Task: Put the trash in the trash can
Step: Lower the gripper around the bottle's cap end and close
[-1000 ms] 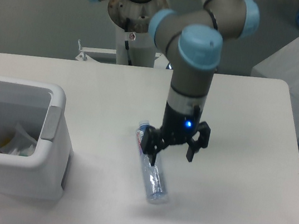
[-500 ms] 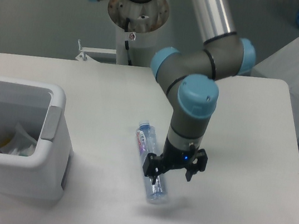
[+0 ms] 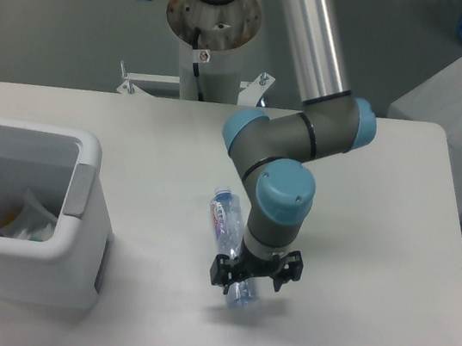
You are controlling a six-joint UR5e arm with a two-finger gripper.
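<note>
One arm, mine, elbow folded and wrist pointing straight down, sets the spread-fingered gripper [image 3: 252,277] astride the lower end of the bottle [image 3: 229,244] lying on the table [image 3: 359,244], well right of the trash can [image 3: 28,221] holding the wrapper [image 3: 29,217].

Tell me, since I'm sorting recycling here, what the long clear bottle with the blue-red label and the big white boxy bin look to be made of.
The clear bottle with the blue-red label looks like thin glossy plastic: the table shows through its body. The white boxy bin seems moulded opaque plastic, matte to satin, judging by its thick rounded rim and soft corners.
</note>
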